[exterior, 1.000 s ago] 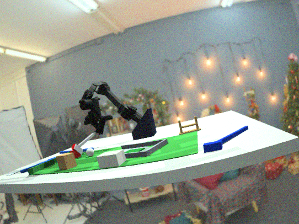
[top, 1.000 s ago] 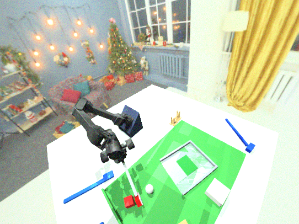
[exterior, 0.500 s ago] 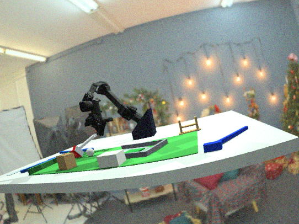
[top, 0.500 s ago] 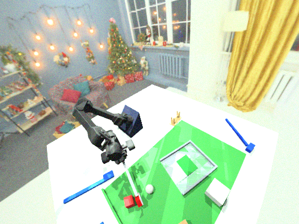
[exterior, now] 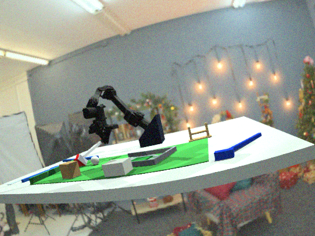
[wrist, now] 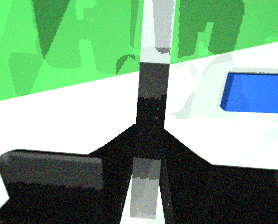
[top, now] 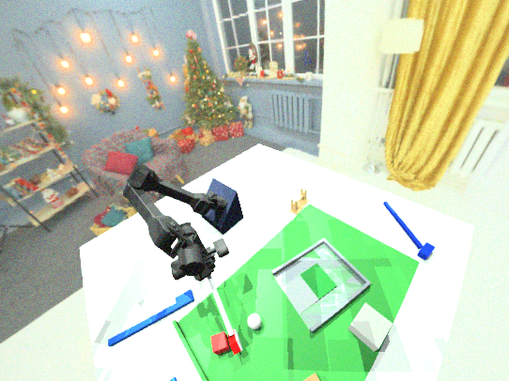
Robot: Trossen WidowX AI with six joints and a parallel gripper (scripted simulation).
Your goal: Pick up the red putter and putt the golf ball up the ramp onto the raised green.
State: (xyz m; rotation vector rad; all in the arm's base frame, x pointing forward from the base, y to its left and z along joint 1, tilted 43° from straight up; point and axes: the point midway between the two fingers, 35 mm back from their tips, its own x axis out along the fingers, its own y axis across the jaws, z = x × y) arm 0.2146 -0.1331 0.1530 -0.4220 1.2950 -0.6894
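golf ball right of putter head

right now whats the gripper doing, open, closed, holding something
Gripper: closed on the shaft of the red putter, whose head sits low on the green mat beside the golf ball.

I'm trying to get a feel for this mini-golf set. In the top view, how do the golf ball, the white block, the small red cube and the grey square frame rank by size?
1. Grey square frame, by far.
2. White block.
3. Red cube.
4. Golf ball.

The cube and ball look close in size; the cube is only slightly bigger.
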